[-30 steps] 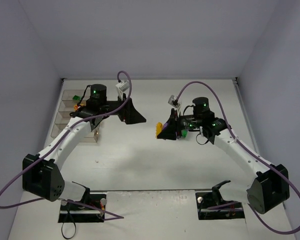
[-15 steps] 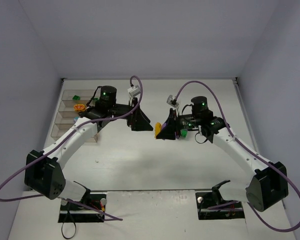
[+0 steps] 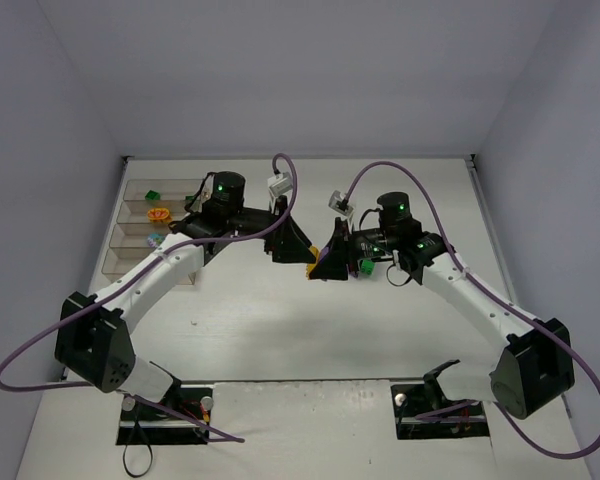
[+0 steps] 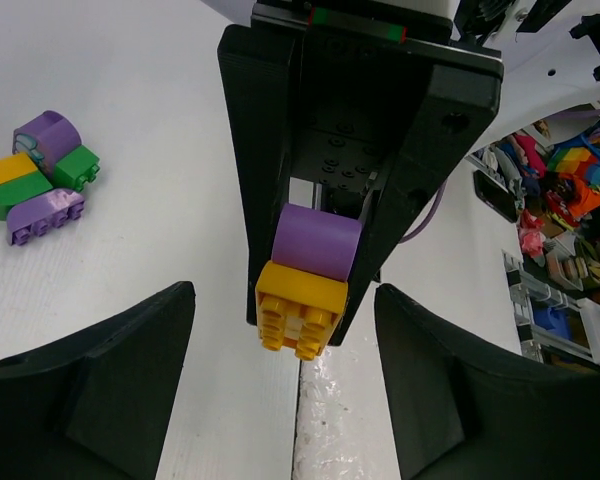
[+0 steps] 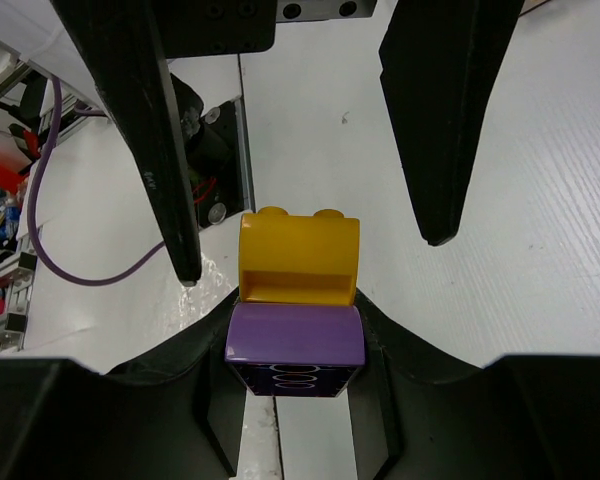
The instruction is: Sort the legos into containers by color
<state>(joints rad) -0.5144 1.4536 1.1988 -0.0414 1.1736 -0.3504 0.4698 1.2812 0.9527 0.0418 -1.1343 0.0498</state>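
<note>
Pinching the purple brick (image 5: 295,338) in the right hand (image 3: 330,262) above the desk (image 3: 280,335), presenting its stuck-on yellow brick (image 5: 300,258) to the wide-spread left hand (image 3: 290,243), likely for pulling the colors apart before sorting.

White table (image 3: 280,330); clear containers (image 3: 122,248) along its left edge; purple, green and yellow legos (image 4: 42,180) clustered apart

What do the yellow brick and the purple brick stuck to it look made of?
The yellow brick is probably hard moulded plastic, glossy: soft highlights, crisp studs. The purple brick is likely the same: smooth, with a light sheen on its face.
</note>
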